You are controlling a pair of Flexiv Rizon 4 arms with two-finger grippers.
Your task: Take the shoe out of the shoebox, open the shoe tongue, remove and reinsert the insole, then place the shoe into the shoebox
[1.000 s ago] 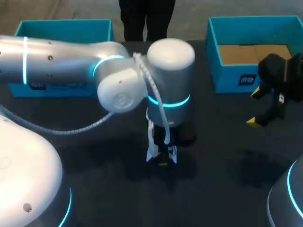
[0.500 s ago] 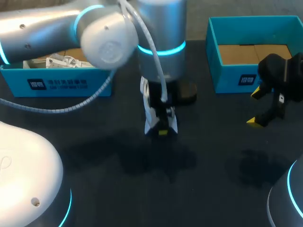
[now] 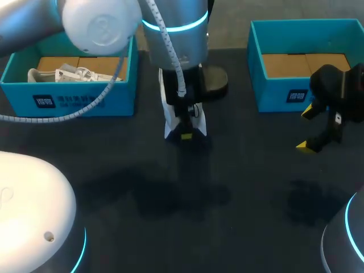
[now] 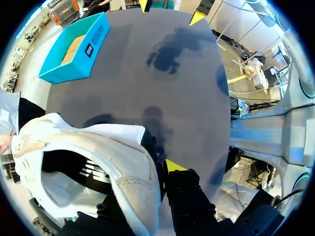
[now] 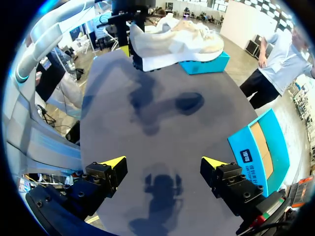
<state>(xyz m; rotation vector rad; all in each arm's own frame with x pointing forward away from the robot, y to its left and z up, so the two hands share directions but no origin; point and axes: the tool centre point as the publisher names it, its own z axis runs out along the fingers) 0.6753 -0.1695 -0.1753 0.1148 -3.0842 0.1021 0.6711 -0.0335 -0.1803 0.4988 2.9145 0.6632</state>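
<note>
A white shoe hangs in the air over the dark table, with my left gripper shut on its heel edge. In the head view only a white strip of the shoe shows under the left arm, near the left gripper. From the right wrist view the shoe is level, well ahead of my right gripper, which is open and empty. That right gripper hangs high by the right box. The left blue shoebox stands at the far left.
A second blue box with a bare cardboard floor stands at the far right. White crumpled stuff lies in the left box. Dark tabletop spreads out in front between the two arms.
My left arm has carried the shoe up and towards the far side of the table, closer to the left box. The right arm has stayed still.
</note>
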